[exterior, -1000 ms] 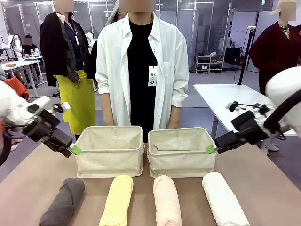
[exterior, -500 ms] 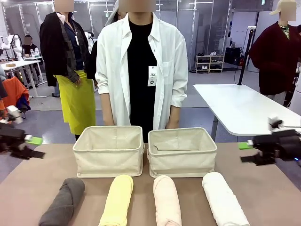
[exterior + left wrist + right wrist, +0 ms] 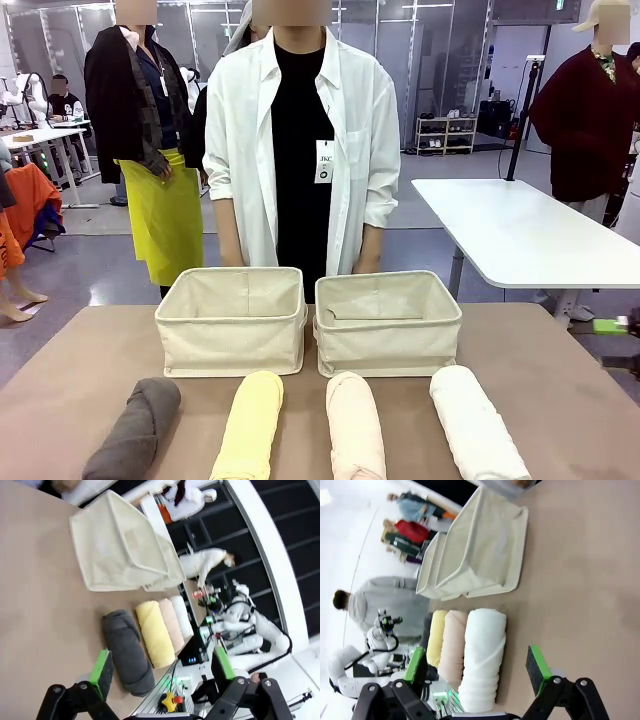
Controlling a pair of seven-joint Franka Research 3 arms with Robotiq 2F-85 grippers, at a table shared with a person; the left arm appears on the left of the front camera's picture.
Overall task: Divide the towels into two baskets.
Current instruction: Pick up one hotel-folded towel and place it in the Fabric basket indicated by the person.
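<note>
Two beige canvas baskets stand side by side mid-table, the left basket [image 3: 232,322] and the right basket [image 3: 388,324], both with nothing in them. In front of them lie the towels in a row: dark grey [image 3: 135,428], yellow [image 3: 250,425], pale pink [image 3: 355,425] and white [image 3: 477,422]. My left gripper [image 3: 163,666] is open, above the table with the dark grey towel [image 3: 127,652] beyond its fingers. My right gripper [image 3: 476,663] is open too, with the white towel [image 3: 481,657] ahead of it. One of its green pads [image 3: 610,326] shows at the table's right edge.
A person in a white shirt [image 3: 300,140] stands right behind the baskets at the far side. Bare brown tabletop [image 3: 90,350] lies to the left and right of the baskets. A white table [image 3: 510,230] stands behind on the right, and other people stand in the background.
Both arms have drawn back outward from the baskets' outer sides. The left one has left the front view; the right one now shows just at the right edge. Towels and baskets have not moved.
</note>
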